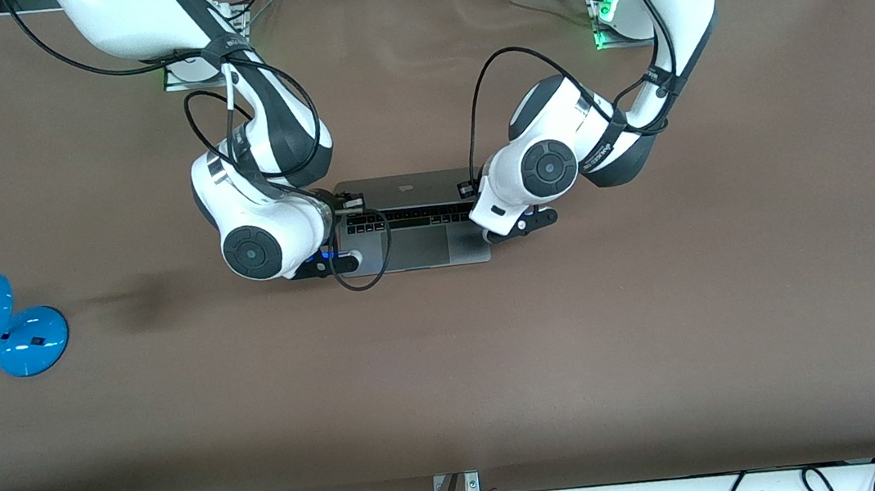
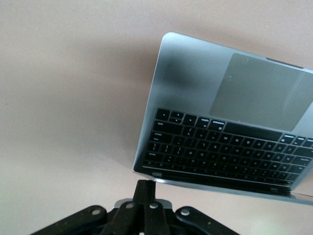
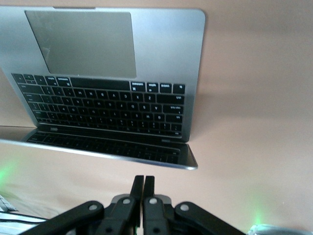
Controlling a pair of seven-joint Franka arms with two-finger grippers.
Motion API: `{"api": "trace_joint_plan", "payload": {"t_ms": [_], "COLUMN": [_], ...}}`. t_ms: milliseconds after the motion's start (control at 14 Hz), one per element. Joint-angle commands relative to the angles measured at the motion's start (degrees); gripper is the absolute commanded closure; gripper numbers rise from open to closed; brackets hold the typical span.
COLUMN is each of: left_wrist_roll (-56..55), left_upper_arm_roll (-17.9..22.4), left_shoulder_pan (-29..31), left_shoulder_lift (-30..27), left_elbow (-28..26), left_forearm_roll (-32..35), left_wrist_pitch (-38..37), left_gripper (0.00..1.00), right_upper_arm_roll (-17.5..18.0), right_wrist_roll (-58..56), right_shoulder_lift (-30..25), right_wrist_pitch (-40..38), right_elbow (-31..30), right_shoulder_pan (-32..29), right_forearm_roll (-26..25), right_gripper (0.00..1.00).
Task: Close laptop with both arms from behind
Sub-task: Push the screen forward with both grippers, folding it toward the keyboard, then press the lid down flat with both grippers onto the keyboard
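Note:
The space-grey laptop lies in the middle of the table, its lid tilted forward over the black keyboard so that the lid's back and logo face up. My left gripper is shut and empty at the lid's corner toward the left arm's end. In the left wrist view its fingertips touch the lid's top edge below the laptop's keyboard. My right gripper is shut and empty at the other lid corner. In the right wrist view its fingertips sit just short of the laptop's lid edge.
A blue desk lamp lies on the brown table toward the right arm's end. Black cables loop from both wrists over the laptop. More cables hang below the table's edge nearest the front camera.

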Motion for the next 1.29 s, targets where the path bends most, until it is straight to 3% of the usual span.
{"api": "trace_joint_plan", "payload": {"t_ms": [0,857,1214], "left_wrist_roll": [-0.8,-0.8,-0.8], "left_upper_arm_roll": [0.3,1.6,4.7], "left_shoulder_pan": [-0.8,-1.0,-4.0], "left_shoulder_lift": [2.8,8.0,8.7], "left_elbow": [3.0,3.8,3.8], "left_forearm_roll": [2.1,3.8,3.7], "left_wrist_pitch": [-0.2,8.0,9.6], "left_gripper": [1.00,1.00,1.00], "right_upper_arm_roll": [0.4,0.0,-0.1], "right_wrist_roll": [-1.7,-5.1,-7.4], "right_shoulder_lift": [3.6,8.7,9.9], "right_wrist_pitch": [-0.5,7.6,9.0], "right_elbow": [4.6,5.4,5.4], "right_shoulder_pan": [-0.9,-1.2,-1.5], "right_forearm_roll": [-0.9,-2.9,-3.4], "right_gripper": [0.94,0.94,0.94]}}
